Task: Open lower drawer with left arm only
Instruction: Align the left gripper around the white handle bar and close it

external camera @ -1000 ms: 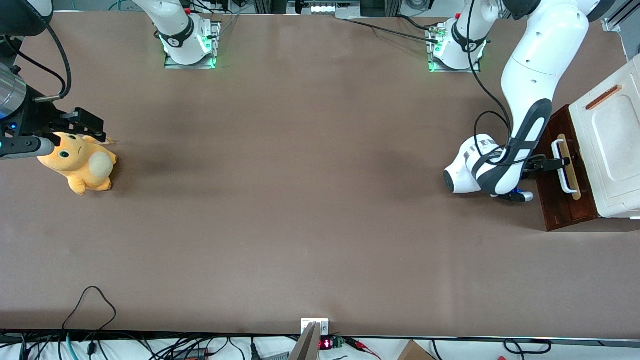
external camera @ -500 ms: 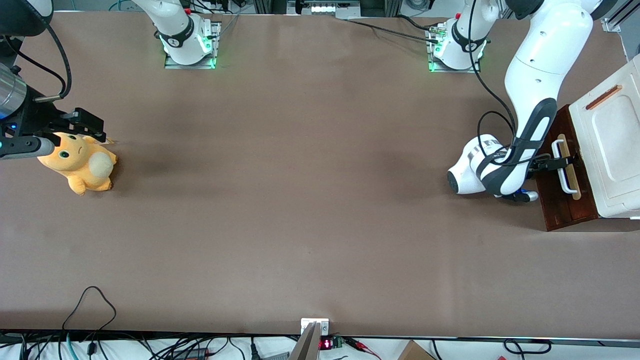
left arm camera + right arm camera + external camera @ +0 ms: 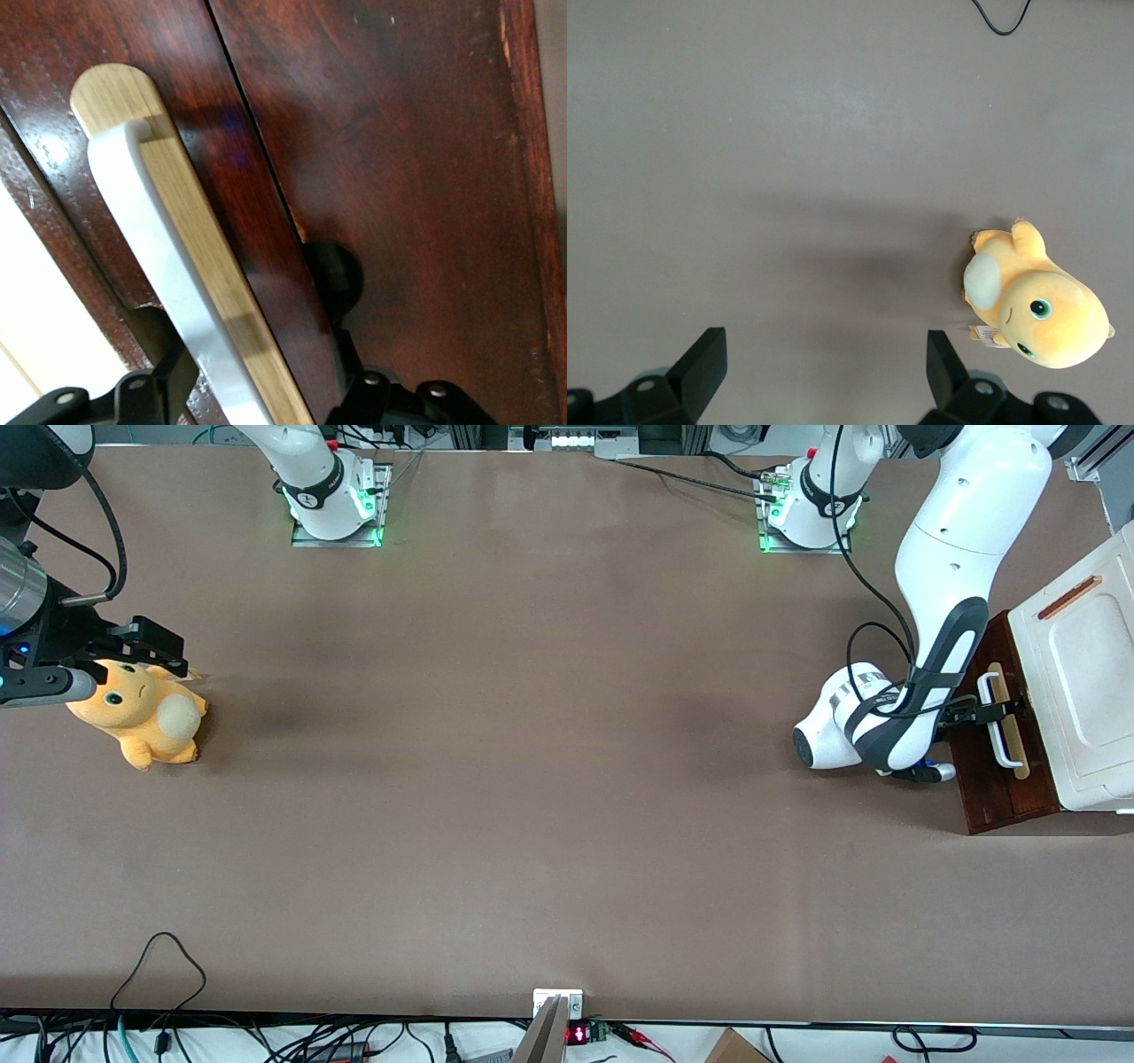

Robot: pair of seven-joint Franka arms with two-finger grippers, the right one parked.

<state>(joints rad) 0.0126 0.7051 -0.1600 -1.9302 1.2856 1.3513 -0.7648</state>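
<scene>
The lower drawer (image 3: pixel 983 797) has a dark red-brown front and juts out below the white cabinet top (image 3: pixel 1085 682) at the working arm's end of the table. Its white bar handle (image 3: pixel 999 737) sits on a pale wood strip. The left arm (image 3: pixel 952 558) reaches down to it, and the left gripper (image 3: pixel 994 713) is at the handle's middle. In the left wrist view the gripper (image 3: pixel 257 376) is open, with one finger (image 3: pixel 164 367) on each side of the white bar (image 3: pixel 151 239) and the strip (image 3: pixel 199 239). A gap shows between the strip and the other finger (image 3: pixel 341 350).
An orange plush toy (image 3: pixel 142 713) lies at the parked arm's end of the table and also shows in the right wrist view (image 3: pixel 1036 305). Cables hang over the table edge nearest the camera (image 3: pixel 159 957).
The left arm's wrist and gripper moved a little closer to the drawer front, so the fingers reach further over the handle. The drawer has not visibly moved.
</scene>
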